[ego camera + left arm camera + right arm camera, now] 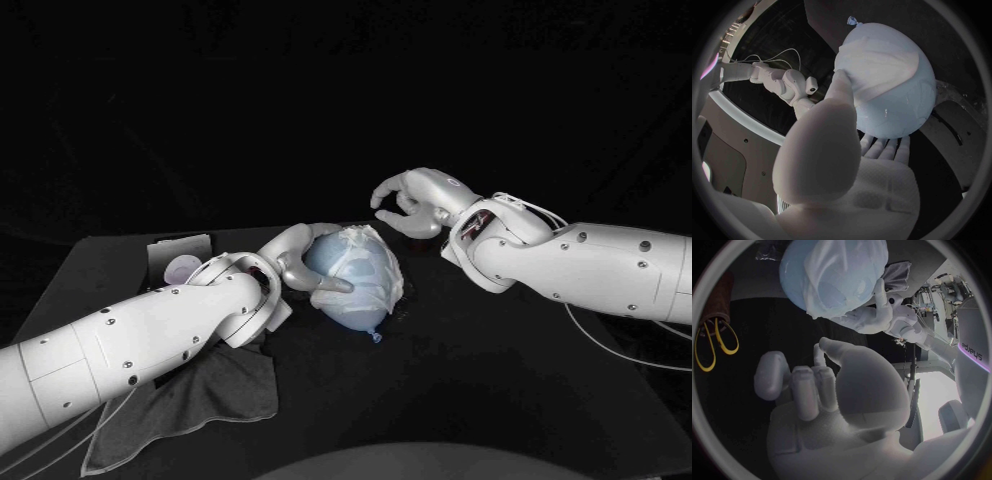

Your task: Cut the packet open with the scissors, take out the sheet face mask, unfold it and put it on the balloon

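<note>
Left fingers (335, 287): wrapped round the balloon (351, 258), held at the middle of the table (476, 380).
Right fingers (811, 385): curled in, nothing grasped, apart from the balloon.
Mask (876, 65): draped over the balloon.
Scissors (714, 342): laid on the table.

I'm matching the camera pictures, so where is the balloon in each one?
Head view: balloon mid-table, held by the left hand.
Left wrist view: balloon resting against that hand's fingers.
Right wrist view: balloon beyond the right hand.
Shared landmark: the left hand holding it.
</note>
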Robot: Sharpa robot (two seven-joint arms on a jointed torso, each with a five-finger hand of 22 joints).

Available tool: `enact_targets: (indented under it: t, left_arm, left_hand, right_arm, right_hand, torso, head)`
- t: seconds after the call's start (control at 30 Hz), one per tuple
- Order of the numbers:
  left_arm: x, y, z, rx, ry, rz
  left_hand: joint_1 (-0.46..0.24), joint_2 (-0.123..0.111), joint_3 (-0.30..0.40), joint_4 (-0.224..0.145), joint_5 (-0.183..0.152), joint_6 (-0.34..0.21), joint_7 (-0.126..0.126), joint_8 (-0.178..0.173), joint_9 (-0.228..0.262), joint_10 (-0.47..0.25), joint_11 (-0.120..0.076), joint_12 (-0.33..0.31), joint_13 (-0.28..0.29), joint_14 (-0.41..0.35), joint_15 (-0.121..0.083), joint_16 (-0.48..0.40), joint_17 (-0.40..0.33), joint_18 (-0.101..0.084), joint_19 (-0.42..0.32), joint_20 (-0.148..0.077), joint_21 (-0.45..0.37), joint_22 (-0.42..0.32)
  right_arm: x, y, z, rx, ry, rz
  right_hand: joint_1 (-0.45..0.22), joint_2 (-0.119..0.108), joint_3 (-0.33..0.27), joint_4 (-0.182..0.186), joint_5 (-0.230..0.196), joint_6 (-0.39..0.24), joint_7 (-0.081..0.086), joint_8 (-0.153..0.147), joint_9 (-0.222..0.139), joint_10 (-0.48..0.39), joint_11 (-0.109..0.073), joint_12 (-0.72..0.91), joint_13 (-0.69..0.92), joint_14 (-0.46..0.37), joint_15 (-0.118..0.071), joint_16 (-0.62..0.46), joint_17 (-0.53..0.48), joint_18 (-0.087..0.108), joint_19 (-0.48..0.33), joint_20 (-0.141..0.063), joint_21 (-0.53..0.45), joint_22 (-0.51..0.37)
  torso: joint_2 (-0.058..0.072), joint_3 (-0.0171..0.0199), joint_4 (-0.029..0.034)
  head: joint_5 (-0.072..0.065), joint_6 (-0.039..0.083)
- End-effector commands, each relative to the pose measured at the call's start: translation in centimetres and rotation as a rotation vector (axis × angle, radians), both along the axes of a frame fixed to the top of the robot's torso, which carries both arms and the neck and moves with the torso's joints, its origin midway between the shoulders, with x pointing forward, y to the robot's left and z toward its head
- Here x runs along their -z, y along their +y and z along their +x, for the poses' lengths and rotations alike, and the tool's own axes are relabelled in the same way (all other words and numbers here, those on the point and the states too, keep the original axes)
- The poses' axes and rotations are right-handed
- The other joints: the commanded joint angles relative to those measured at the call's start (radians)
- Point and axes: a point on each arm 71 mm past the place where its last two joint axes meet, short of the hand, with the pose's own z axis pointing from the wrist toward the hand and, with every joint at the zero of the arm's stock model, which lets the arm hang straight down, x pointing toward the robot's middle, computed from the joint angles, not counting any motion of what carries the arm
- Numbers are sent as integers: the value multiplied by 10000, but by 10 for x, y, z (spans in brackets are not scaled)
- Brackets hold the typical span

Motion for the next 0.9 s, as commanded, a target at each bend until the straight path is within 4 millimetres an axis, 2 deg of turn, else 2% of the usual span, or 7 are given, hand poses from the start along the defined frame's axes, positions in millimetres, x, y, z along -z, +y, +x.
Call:
enact_targets:
  t: [0.03,0.17,0.4,0.53,0.9]
  left_arm:
    - [2,-2,-2,150,165,-32]
    - [2,-1,-2,153,171,-42]
    - [2,-2,-2,162,185,-57]
    - [2,-2,-2,179,196,-71]
    - [1,-3,-3,206,216,-100]
  left_hand:
    - [85,-19,59,24,-25,45,1220,48,10,49,-28,46,8,35,-8,3,13,185,-12,-86,-65,-13]
    - [85,-19,59,24,-25,45,1220,48,10,49,-28,46,8,35,-8,3,13,185,-12,-86,-65,-13]
    - [102,-12,87,24,-26,28,1224,44,9,33,-24,39,5,26,-1,-9,12,201,-9,-85,-66,-14]
    - [102,-12,87,24,-26,28,1224,44,9,33,-24,39,5,26,-1,-9,12,201,-9,-85,-66,-14]
    - [102,-12,87,24,-26,28,1224,44,9,33,-24,39,5,26,-1,-9,12,201,-9,-85,-66,-14]
  right_arm:
    - [6,0,-1,-520,583,-391]
    - [9,-2,-1,-524,623,-630]
    - [14,-2,-1,-525,708,-744]
    - [16,1,1,-464,812,-684]
    - [23,5,7,-76,1199,-714]
  right_hand:
    - [98,-100,-139,-95,-62,261,-2,-244,-291,1024,90,22,2605,1028,80,36,2633,47,0,100,-49,53]
    - [234,-49,-165,-205,-60,511,-35,-352,-464,1040,61,45,2627,1028,67,36,2633,44,17,90,-28,89]
    - [89,-88,-377,-140,-62,683,-48,-543,-693,1040,48,45,2627,1028,52,36,2633,40,27,85,-22,116]
    - [-58,-64,-539,-8,-62,827,-80,-642,-830,1040,25,45,2627,1028,37,36,2633,28,71,83,14,166]
    - [-517,209,-918,638,-64,1006,-118,-927,-1159,1040,-11,45,2627,1028,-1,36,2633,27,96,63,-6,188]
  torso:
    - [9,10,3]
    - [11,9,0]
    - [7,4,7]
    - [6,0,10]
    - [7,3,8]
  head:
    - [16,18]
    - [13,27]
    - [-1,37]
    - [-10,52]
    - [-4,44]
